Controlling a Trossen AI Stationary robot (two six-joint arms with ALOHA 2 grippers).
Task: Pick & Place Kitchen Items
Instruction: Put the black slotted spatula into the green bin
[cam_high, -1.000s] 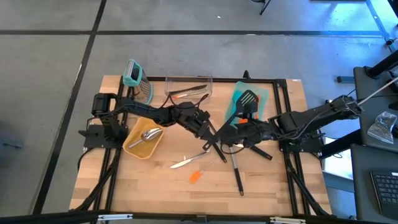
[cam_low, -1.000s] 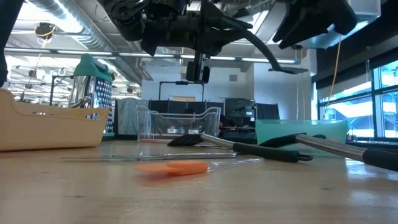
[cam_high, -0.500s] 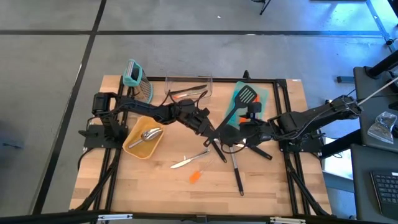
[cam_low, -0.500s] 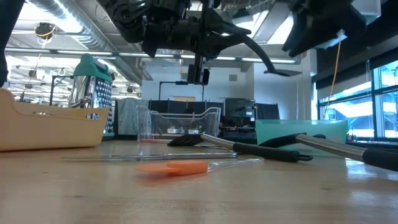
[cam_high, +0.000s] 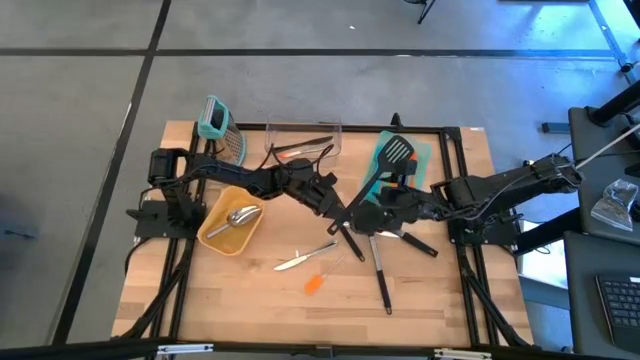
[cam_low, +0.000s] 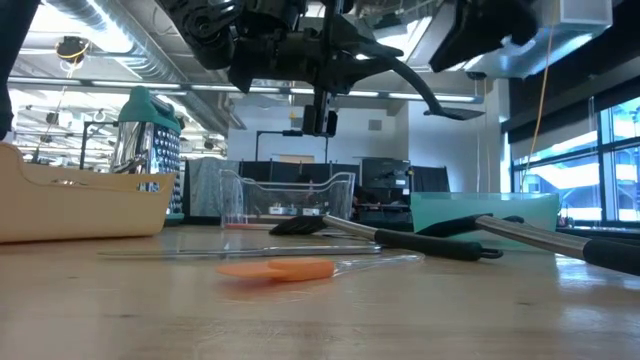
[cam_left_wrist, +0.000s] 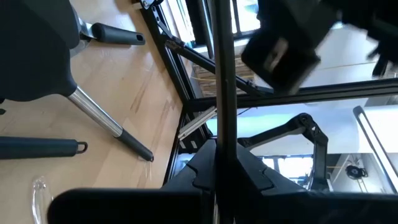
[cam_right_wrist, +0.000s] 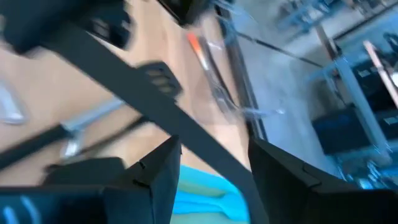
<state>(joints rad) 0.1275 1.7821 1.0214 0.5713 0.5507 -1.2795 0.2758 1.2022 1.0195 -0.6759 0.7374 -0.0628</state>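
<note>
Left gripper (cam_high: 337, 208) raised over mid-table, fingers clamped on a black slotted turner (cam_high: 388, 163) angling toward the teal tray (cam_high: 425, 152), right gripper (cam_high: 372, 217) just beside it, fingers apart around the handle, contact hard to make out, other utensils (cam_high: 381, 272) on the table (cam_high: 250, 290).

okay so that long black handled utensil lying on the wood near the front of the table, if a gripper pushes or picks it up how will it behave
The long black-handled utensil looks straight and unbent, so probably stiff. Its slim round handle lies flat on the table, so a sideways push may roll or pivot it. A grip near one end would likely let it droop.
</note>
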